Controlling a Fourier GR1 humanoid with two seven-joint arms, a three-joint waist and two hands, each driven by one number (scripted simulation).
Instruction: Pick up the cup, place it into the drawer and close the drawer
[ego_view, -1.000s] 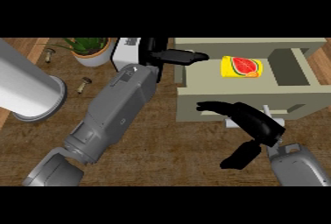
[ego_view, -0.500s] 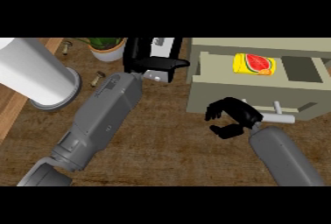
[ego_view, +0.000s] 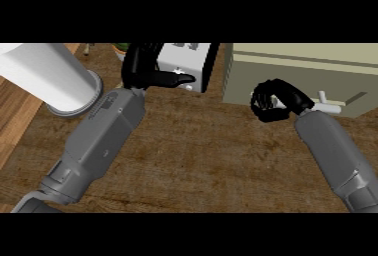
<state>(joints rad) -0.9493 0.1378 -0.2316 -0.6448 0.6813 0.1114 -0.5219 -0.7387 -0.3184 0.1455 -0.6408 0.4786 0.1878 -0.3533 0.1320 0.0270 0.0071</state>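
Right hand (ego_view: 275, 101), fingers curled, seemingly empty, at the drawer (ego_view: 303, 82) front; left hand (ego_view: 146, 70), fingers straight.

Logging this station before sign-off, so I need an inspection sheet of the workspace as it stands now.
Surface: wooden counter, bare between the forearms.
Job's things: beige drawer unit at upper right, with its white handle showing; its inside is not visible and no cup is seen.
Clutter: large white cylinder at upper left; white appliance at top centre; plant at the top edge.
Hands: left hand open in front of the appliance; right hand curled before the drawer front, left of the handle, holding nothing visible.
Cables: nothing seen.
Surroundings: lighter wooden planks past the counter's edge at left.
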